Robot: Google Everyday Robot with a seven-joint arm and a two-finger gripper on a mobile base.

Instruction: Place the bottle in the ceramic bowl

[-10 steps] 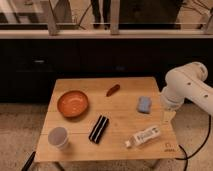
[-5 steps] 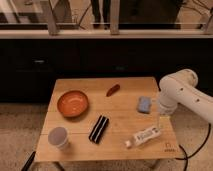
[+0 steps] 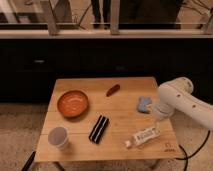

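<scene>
Gripper point(image 3: 156, 119) mostly hidden under arm point(image 3: 176, 98), near bottle point(image 3: 142, 135).

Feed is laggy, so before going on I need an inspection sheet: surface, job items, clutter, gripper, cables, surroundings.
Surface: light wooden table, level.
Job's things: small clear plastic bottle with a white label lying on its side near the front right edge; round orange-red ceramic bowl at the left, nothing in it.
Clutter: black rectangular bar, white-grey cup, blue block, small red oblong item.
Gripper: gripper at the end of the white arm, just above the bottle's right end, far from the bowl.
Cables: black cable right of the table.
Surroundings: dark cabinet front behind, speckled floor.
</scene>
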